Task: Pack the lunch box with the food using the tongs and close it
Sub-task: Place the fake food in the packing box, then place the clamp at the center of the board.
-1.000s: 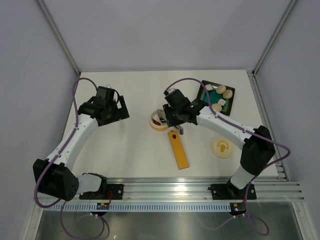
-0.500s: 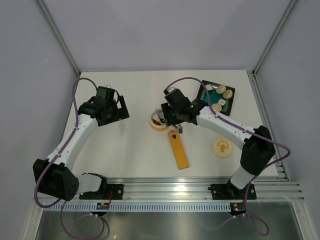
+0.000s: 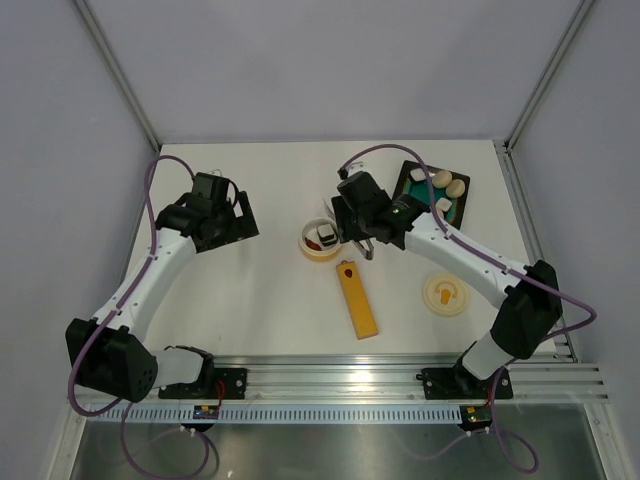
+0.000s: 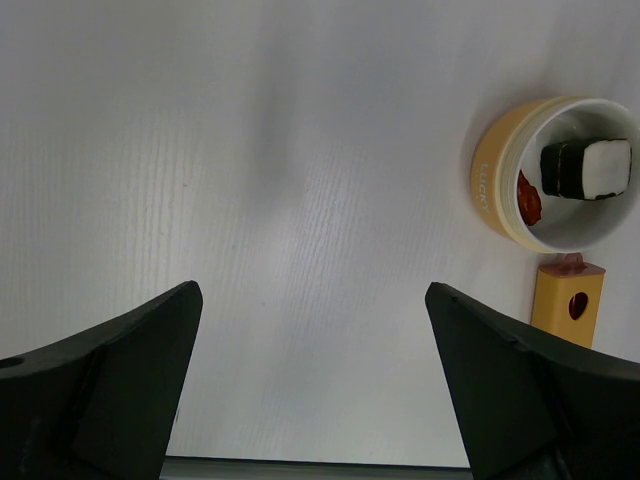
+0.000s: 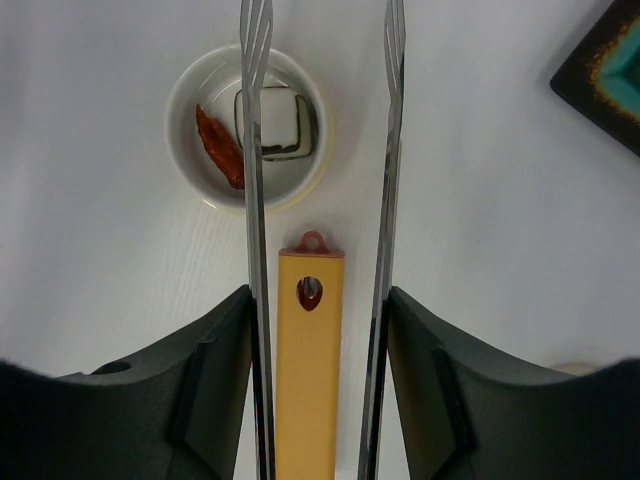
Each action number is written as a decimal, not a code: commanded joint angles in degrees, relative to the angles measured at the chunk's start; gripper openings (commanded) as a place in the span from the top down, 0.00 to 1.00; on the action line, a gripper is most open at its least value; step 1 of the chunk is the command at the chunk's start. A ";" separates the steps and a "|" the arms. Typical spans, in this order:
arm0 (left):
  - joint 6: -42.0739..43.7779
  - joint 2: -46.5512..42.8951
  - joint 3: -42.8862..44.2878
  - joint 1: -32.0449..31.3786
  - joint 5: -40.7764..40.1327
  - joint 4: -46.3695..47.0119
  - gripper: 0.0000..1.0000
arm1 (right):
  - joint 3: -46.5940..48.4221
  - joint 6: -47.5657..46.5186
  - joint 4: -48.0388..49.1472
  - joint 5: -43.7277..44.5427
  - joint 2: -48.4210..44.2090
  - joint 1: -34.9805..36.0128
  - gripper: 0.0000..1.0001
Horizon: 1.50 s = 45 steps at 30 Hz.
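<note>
Over mid-table, right gripper pinched the tongs between half-closed fingers, tong arms spread, one arm crossing above the lunch box. Box sat uncovered, holding a white-and-dark block and reddish bit; orange bar just in front. Lid lay apart, front right. Cream ovals sat in black tray. Left gripper hung wide open, empty.

I believe this is a robot test cell in a lab, not a home. A bare white table stands between plain grey panels and metal posts. The left arm and right arm are bolted to an aluminium rail, with purple cables hanging loose.
</note>
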 commanded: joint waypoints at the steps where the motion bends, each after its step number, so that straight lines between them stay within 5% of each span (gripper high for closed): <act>1: 0.01 -2.19 0.38 0.26 0.15 2.13 0.01 | 2.49 -0.79 0.31 4.77 -3.83 -2.56 0.40; 13: 0.18 -2.81 -0.23 0.26 0.32 2.31 0.01 | -1.82 0.35 0.31 0.90 -8.23 -10.91 0.40; 27: 0.36 -1.84 0.47 0.26 0.59 2.31 0.01 | -3.75 -0.35 2.68 -2.17 -6.38 -12.41 0.40; 45: 0.88 -2.02 1.26 0.26 -0.20 1.25 0.01 | 8.54 -12.39 15.60 -1.12 14.88 -13.29 0.41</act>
